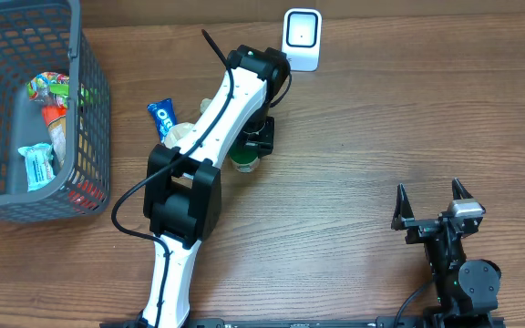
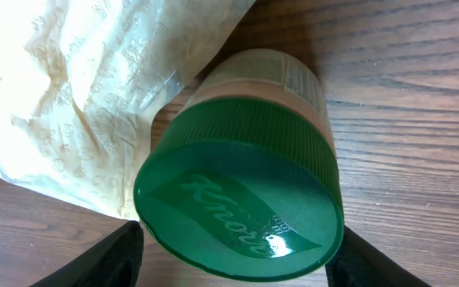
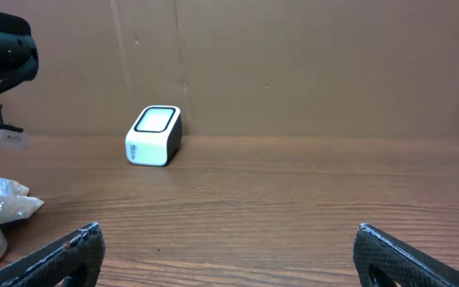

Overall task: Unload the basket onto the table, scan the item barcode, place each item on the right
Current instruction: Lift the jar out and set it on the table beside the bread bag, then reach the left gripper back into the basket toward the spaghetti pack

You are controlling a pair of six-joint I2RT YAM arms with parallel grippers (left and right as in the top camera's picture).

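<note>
A jar with a green ribbed "Knorr" lid [image 2: 241, 203] stands upright on the wooden table; in the overhead view the jar [image 1: 242, 162] peeks out from under the left arm. My left gripper [image 2: 240, 229] hangs right over it, open, one finger on each side of the lid. A sliver of table shows by the left finger [image 2: 110, 259], while the right finger [image 2: 373, 263] sits at the lid's rim. The white barcode scanner [image 1: 301, 38] stands at the table's far edge, beyond the jar. My right gripper [image 1: 431, 208] rests open and empty at the front right.
A crinkled pale bag [image 2: 62, 96] lies against the jar's left side. A blue Oreo pack [image 1: 164, 116] lies beside it. A dark mesh basket [image 1: 94, 100] with several packaged items stands at the far left. The scanner [image 3: 154, 135] faces the right wrist camera.
</note>
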